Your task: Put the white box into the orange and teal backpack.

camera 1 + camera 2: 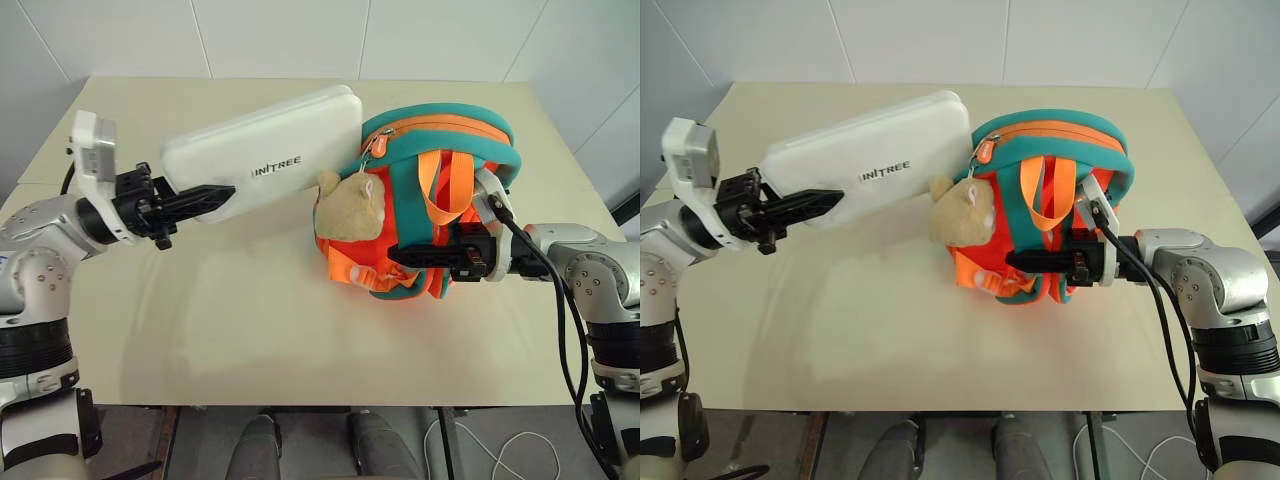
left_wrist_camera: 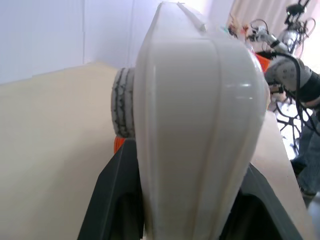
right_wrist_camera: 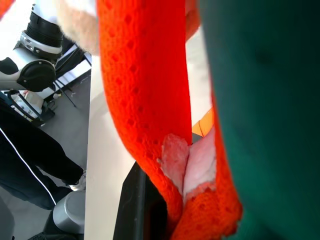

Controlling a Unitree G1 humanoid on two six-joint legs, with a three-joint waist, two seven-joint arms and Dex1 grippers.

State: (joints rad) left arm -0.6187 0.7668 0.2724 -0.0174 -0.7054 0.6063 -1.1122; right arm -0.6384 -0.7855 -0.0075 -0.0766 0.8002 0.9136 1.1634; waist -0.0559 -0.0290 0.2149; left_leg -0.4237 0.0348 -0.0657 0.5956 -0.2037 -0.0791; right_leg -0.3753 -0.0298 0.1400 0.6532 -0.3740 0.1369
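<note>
The white box, flat with dark lettering, hangs tilted above the table, and my left gripper is shut on its near end. In the left wrist view the box stands edge-on between my black fingers. Its far end reaches the zip side of the orange and teal backpack, which lies right of centre with a tan plush toy on it. My right gripper is shut on the backpack's orange strap at the near side. I cannot tell whether the zip is open.
The beige table spreads wide to the left and front of the backpack. A black cable runs along my right arm. In the right wrist view a person's leg in dark trousers stands beyond the table edge.
</note>
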